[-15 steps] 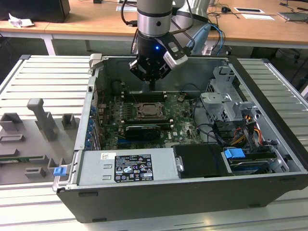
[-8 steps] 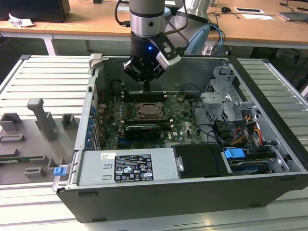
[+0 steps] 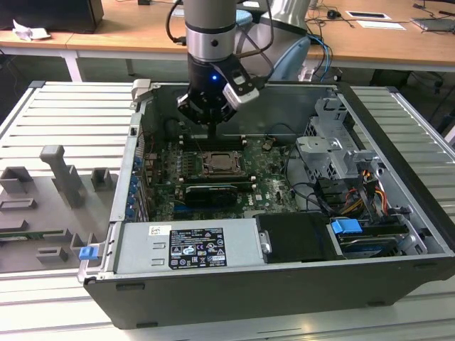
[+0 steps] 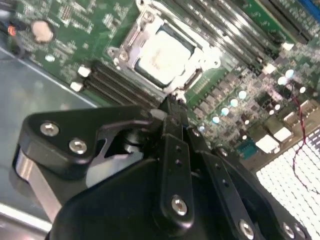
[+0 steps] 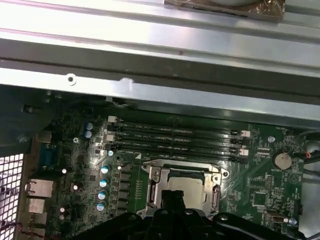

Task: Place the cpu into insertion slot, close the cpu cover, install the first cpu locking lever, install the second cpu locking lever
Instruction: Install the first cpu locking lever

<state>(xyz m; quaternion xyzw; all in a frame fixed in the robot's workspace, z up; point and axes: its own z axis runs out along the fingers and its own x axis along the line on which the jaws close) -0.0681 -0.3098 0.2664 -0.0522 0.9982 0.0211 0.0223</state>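
Since your hand (image 4: 172, 106) is pinched shut on nothing, tip just beside the cover (image 4: 129, 44), a skewed push could slip. You'd scrape the chip (image 4: 162, 52) ahead.

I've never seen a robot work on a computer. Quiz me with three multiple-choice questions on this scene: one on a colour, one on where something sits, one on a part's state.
1. The circuit board is: A red; B green; C white.
2. The cpu is: A in the insertion slot; B loose on the circuit board; C hanging in mid-air.
3. The cpu cover is: A standing upright; B taken off; C lying flat around the cpu.
Answers: B, green shows between the parts; A, its pale top sits inside the silver rim; C, the frame lies level around it.
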